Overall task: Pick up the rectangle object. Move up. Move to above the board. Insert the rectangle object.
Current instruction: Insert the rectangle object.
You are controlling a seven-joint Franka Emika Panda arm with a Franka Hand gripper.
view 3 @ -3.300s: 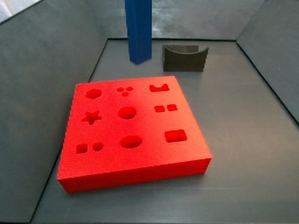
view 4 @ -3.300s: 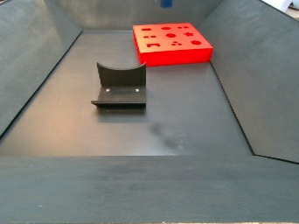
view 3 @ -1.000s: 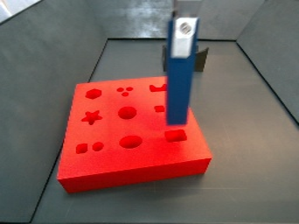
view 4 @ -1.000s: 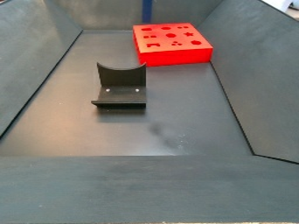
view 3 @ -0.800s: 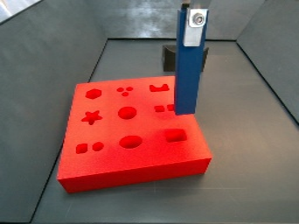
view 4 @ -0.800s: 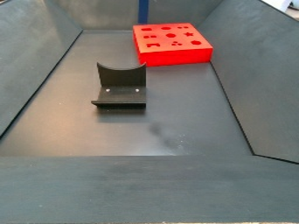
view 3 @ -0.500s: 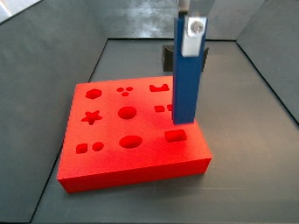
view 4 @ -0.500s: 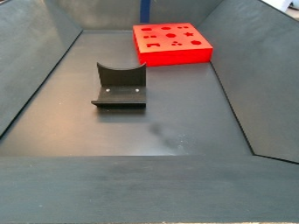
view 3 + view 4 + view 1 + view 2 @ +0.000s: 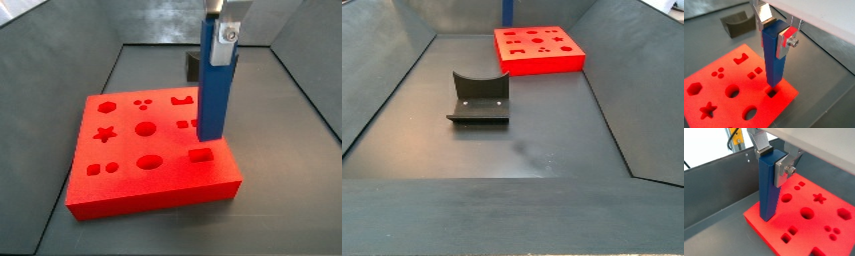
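Surroundings: dark grey floor [image 9: 543, 140] enclosed by sloping grey walls, seen in both side views.
Gripper: the gripper [image 9: 775, 31] hangs above the board, its two silver plates pressed against opposite faces of the rectangle object's upper end; it also shows in a wrist view at [image 9: 774, 160] and at the top edge of a side view at [image 9: 222, 28].
Fingers: one plate with a round screw faces the camera in a wrist view [image 9: 787, 38]; the other plate stands on the far face of the bar.
Rectangle object: the rectangle object [image 9: 773, 57] is a slim blue bar, held upright; also at [image 9: 767, 188] and [image 9: 213, 90]. In a side view only a sliver of its blue shows at the top edge [image 9: 508, 10].
Bar's lower end: it hovers above a small dark opening near the board's corner, seen in a wrist view.
Board: the board [image 9: 127, 190] is a thick red slab lying flat on the floor, with star, circles, squares, hexagon and arch cut into its top; also at [image 9: 717, 90], [image 9: 817, 223] and [image 9: 549, 55].
Dark grey block: a dark grey block [image 9: 478, 100] with a curved notch stands on the floor well apart from the board; it is partly behind the bar in a side view [image 9: 191, 66] and lies beyond the board in a wrist view [image 9: 737, 25].
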